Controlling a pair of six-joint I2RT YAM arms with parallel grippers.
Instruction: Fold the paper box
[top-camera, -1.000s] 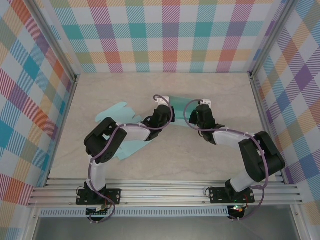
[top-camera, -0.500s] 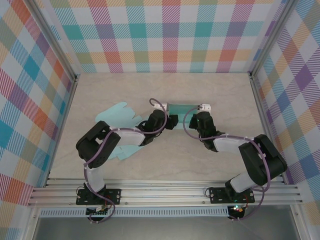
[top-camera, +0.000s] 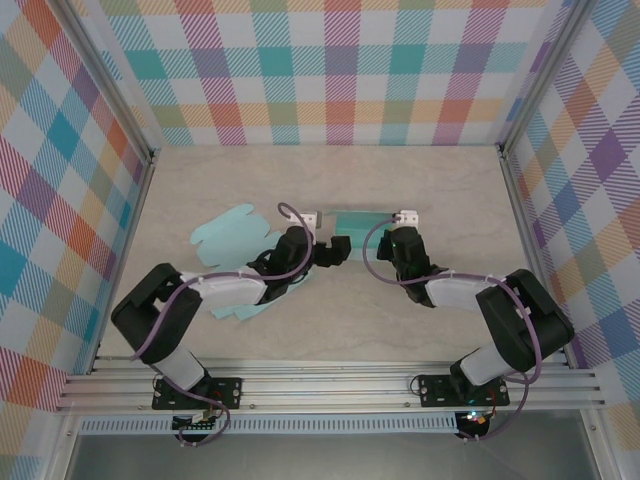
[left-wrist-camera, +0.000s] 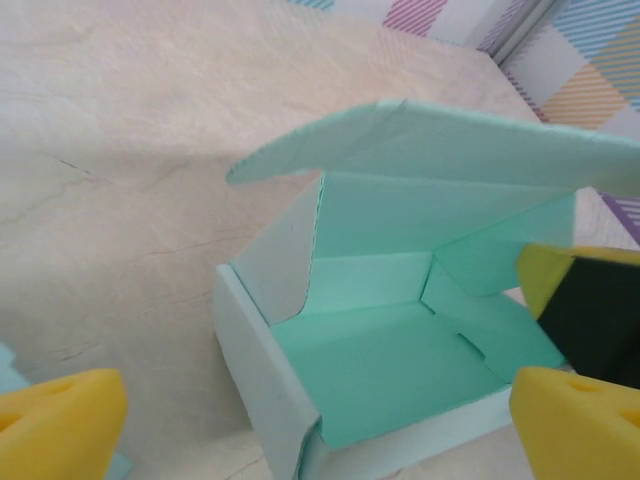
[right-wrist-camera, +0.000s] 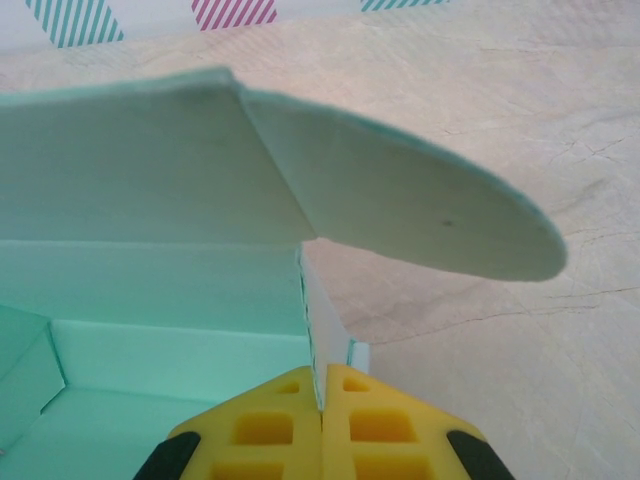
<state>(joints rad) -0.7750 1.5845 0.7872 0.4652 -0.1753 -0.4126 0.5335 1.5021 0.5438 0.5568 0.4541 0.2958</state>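
1. A pale wood-grain surface (top-camera: 200, 180) sits inside plaid walls. The paper box (top-camera: 365, 221) rests near its middle, between the two grippers.
2. The left arm (top-camera: 230, 290) has drawn back from the box and swung its elbow out to the left.
3. The mint-green box stands with its walls up. Its lid (left-wrist-camera: 430, 140) hangs raised over the open tray.
4. A flat mint sheet (top-camera: 225, 235) lies to the left, partly under the left arm.
5. The left gripper (top-camera: 338, 250) has just gone from closed to wide open. Its yellow pads are now clear of the box, so it has let go.
6. The right gripper (right-wrist-camera: 322, 400) stays closed, apparently pinching the box's right wall.
7. The folded walls seem to hold unaided. Closing the lid likely remains.
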